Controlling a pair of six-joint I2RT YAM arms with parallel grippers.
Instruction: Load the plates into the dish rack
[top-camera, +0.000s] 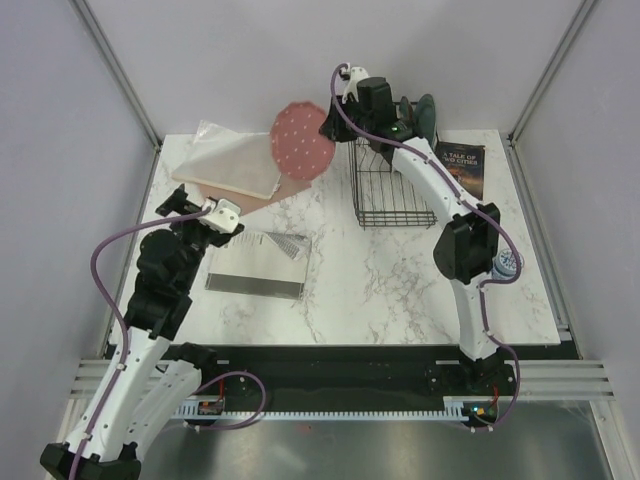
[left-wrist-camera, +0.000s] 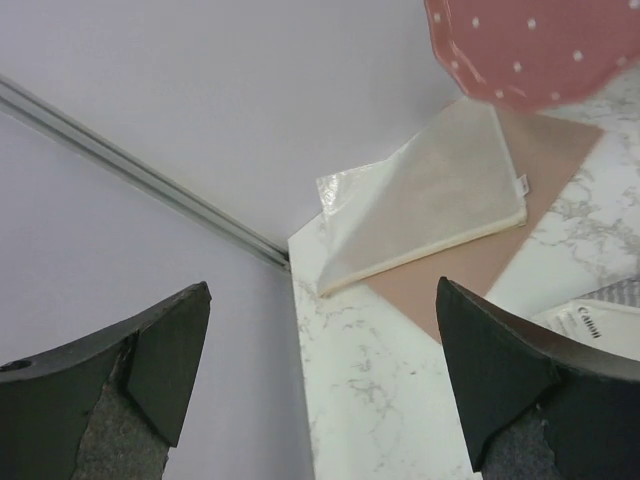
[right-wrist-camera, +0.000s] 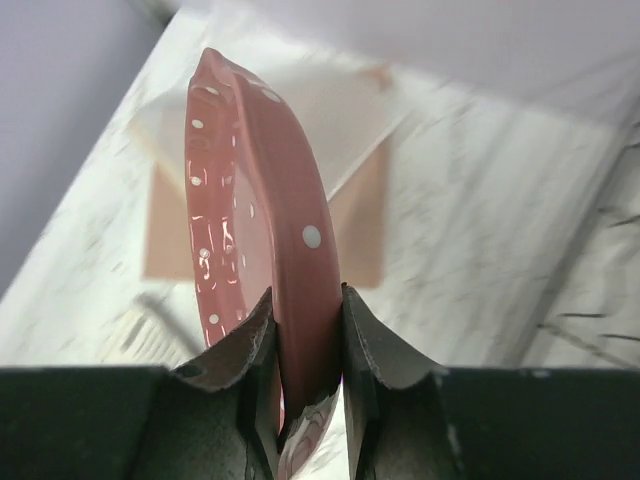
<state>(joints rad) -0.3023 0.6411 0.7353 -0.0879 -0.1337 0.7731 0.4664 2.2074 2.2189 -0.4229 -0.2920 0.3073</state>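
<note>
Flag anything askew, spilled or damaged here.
Nothing spilled or broken. Two small oddities: the speckled plate hangs pinched by its rim in the right gripper, left of the dish rack rather than in it. The clear bag lies skewed across the pinkish sheet, one corner curled up.

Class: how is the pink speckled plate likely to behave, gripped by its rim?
Probably stiff: the pink speckled plate holds its shape edge-on in the right gripper. Its glossy glaze may let it slip or pivot. It looks ceramic, so likely breakable if dropped.
</note>
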